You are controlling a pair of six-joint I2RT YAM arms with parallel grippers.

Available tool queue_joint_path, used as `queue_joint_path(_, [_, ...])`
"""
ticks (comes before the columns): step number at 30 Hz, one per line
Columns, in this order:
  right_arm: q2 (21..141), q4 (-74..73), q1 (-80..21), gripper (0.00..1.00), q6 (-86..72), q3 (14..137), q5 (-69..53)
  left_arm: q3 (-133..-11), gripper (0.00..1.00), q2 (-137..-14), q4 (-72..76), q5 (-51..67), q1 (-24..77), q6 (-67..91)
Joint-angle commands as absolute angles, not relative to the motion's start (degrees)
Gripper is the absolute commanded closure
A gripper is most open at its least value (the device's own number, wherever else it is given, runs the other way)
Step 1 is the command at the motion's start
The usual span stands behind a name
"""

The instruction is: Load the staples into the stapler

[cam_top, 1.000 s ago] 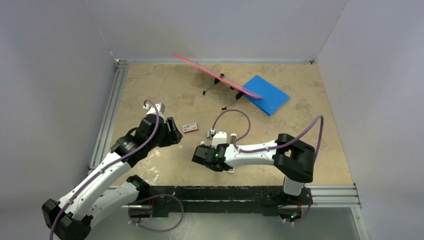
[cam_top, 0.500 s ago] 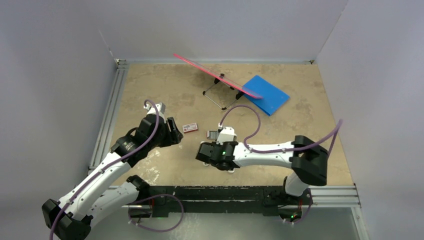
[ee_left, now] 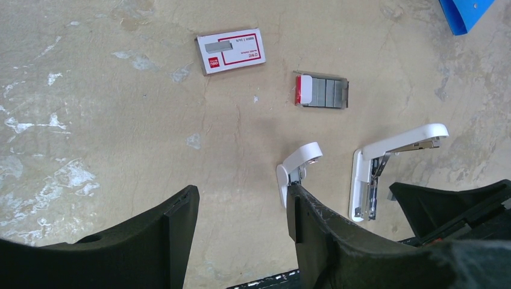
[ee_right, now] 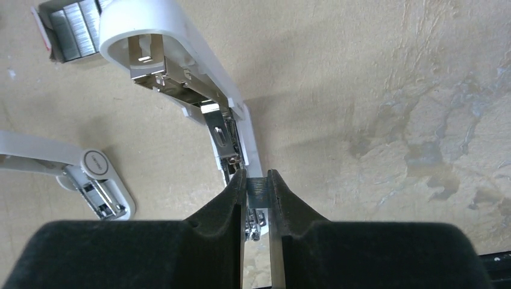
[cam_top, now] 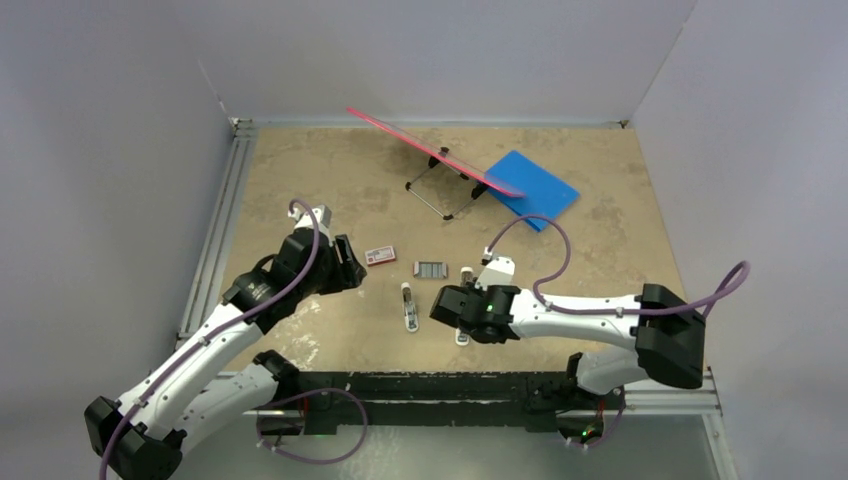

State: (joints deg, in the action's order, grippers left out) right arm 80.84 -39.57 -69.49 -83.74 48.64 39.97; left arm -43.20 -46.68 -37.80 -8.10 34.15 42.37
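Observation:
My right gripper (ee_right: 257, 183) is shut on a small grey strip of staples (ee_right: 257, 191), held just over the near end of the open white stapler (ee_right: 199, 90) and its metal channel (ee_right: 232, 144). In the top view this gripper (cam_top: 447, 306) covers part of that stapler (cam_top: 465, 272). The open tray of grey staples (cam_top: 430, 268) lies just behind it and also shows in the left wrist view (ee_left: 322, 91). The red-and-white staple box (ee_left: 231, 50) lies left of the tray. My left gripper (ee_left: 241, 223) is open and empty, hovering left of the box (cam_top: 380, 255).
A second open white stapler (cam_top: 408, 306) lies left of my right gripper, seen also in the right wrist view (ee_right: 90, 177). A blue folder (cam_top: 535, 188), a pink sheet (cam_top: 430, 152) and a black wire stand (cam_top: 440, 190) are at the back.
My right arm has swung to the right, uncovering the second stapler and the staples tray, and now sits over the right stapler. The left arm has not moved.

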Motion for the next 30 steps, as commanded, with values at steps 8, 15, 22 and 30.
queue_joint_path(8, [78.2,-33.3,-69.3,0.85,-77.2,47.1,41.8,-43.5,0.45,-47.6,-37.1,-9.3,34.1,41.7])
queue_joint_path(15, [80.7,-30.5,-69.4,0.85,-73.8,47.6,41.4,-43.8,0.45,-46.9,-37.1,-10.2,34.1,41.5])
queue_joint_path(22, [81.9,-31.9,-69.5,0.86,-73.6,48.1,42.1,-43.5,0.45,-46.9,-36.9,-9.8,34.1,41.5])
queue_joint_path(30, [81.6,-30.8,-69.7,0.87,-72.1,47.3,41.3,-43.5,0.45,-47.3,-36.9,-9.6,34.1,41.6])
